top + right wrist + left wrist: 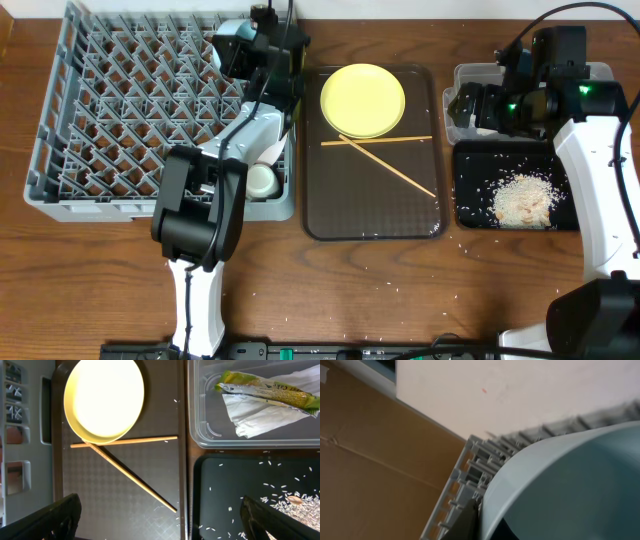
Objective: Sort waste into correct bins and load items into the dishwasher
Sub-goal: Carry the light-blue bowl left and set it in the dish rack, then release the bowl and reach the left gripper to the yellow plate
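Left tool (250, 48): closed. In the left wrist view one dark finger (468, 520) sits at the rim of 1 light blue bowl (570, 485). The bowl is tilted on edge and looks gripped there, over the top right corner of the dish rack (110, 110). The second finger is inside the rim.

Right tool (160, 505): wide open, holding nothing, both fingers at the bottom edge of its wrist view. In the overhead view it hangs over the clear tub (200, 435).

- 1 grey dish rack, on the left of the desk (330, 290). Inside it is 1 white cup (262, 180), in the narrow side section at the lower right, partly under the left arm.
- 1 brown tray (370, 210), just right of the rack.
- 1 yellow plate (362, 100), on the far end of the brown tray, empty.
- 2 chopsticks (395, 170), on the brown tray. One lies crosswise against the plate's near rim and one runs diagonally toward the tray's near right corner. They meet near the plate's left side.
- 1 clear tub, at the far right. It holds 1 green-and-yellow wrapper (270, 390) lying on 1 white napkin (260, 415).
- 1 black tray (220, 490), just beside the near side of the tub. It holds 1 pile of rice scraps (520, 200) plus scattered grains.
- A few stray grains lie on the brown tray and on the desk. I can't count them.
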Action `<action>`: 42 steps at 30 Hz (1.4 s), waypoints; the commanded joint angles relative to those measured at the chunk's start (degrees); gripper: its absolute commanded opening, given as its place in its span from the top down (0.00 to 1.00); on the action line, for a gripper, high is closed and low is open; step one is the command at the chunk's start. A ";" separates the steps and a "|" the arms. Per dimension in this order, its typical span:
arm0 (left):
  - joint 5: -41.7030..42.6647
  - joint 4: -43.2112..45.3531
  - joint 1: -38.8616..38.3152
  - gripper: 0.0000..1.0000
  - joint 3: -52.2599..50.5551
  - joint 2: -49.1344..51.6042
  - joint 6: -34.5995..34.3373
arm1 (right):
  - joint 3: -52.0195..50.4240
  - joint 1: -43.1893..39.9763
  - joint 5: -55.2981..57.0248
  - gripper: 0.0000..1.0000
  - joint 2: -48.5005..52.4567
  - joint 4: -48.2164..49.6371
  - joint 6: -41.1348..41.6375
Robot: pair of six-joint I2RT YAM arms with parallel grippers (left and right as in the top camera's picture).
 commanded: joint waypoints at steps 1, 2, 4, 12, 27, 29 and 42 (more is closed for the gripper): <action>-4.92 0.70 0.02 0.93 0.35 0.66 1.09 | 0.11 -0.37 0.17 0.01 -1.20 -0.02 -0.68; -5.40 0.66 -0.09 0.92 0.26 0.85 1.07 | 0.11 -0.37 0.17 0.01 -1.20 -0.02 -0.68; -6.10 0.50 -0.37 0.93 -0.20 0.94 0.87 | 0.11 -0.37 0.17 0.01 -1.20 0.00 -0.68; -6.12 -11.17 -1.01 0.93 -0.79 0.94 -7.43 | 0.11 -0.37 0.17 0.01 -1.20 0.17 -0.68; -5.84 -16.50 -6.23 0.61 -0.79 0.94 -8.85 | 0.11 -0.37 0.17 0.01 -1.20 0.17 -0.70; -5.81 -17.00 -6.47 0.52 -0.79 0.94 -8.87 | 0.11 -0.37 0.17 0.01 -1.20 0.17 -0.70; 5.35 -19.80 -6.91 0.36 0.17 -2.86 -8.39 | 0.11 -0.37 0.17 0.01 -1.18 0.20 -0.68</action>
